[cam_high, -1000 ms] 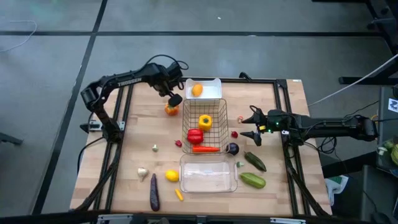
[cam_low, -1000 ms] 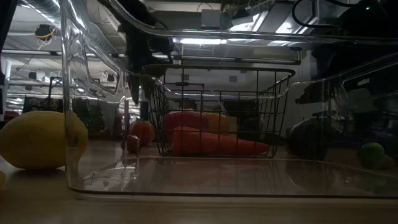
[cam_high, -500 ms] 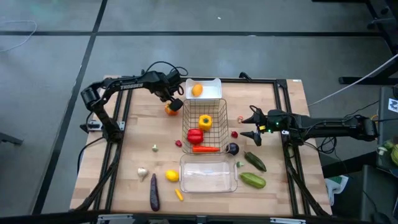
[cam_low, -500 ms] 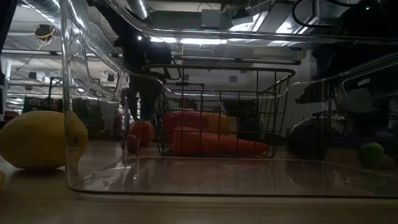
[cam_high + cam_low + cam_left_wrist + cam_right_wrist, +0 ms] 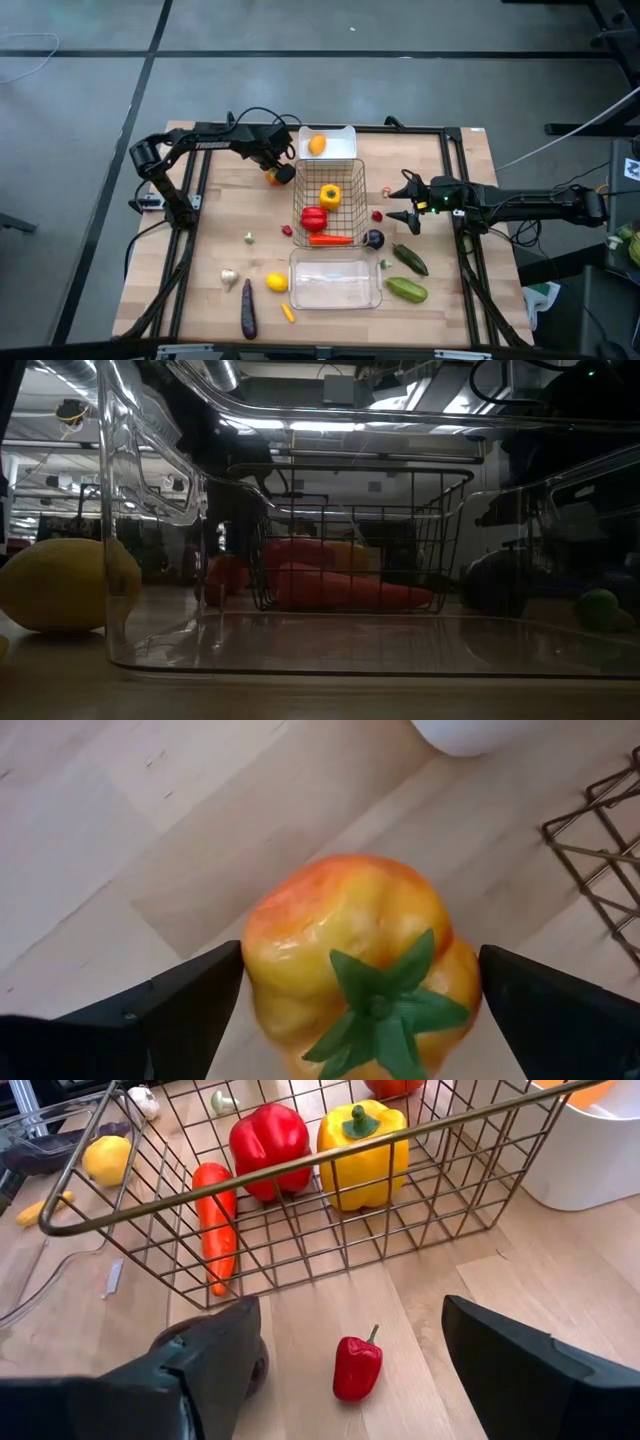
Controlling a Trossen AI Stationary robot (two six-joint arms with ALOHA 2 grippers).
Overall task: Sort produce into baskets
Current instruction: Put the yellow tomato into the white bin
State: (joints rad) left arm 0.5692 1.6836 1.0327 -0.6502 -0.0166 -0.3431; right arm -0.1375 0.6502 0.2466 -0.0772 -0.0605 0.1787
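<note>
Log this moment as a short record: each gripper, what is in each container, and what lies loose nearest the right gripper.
left gripper: open, fingers either side of the orange tomato, on the table beside the white tray
right gripper: open, empty, beside the wire basket
wire basket: yellow pepper, red pepper, carrot
white tray: orange
clear tray: nothing visible
nearest loose item: small red pepper

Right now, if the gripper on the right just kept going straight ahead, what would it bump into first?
Probably the small red pepper lying between the open right gripper and the wire basket. If it passed above it, the basket's side would be next; the height is hard to judge.
</note>
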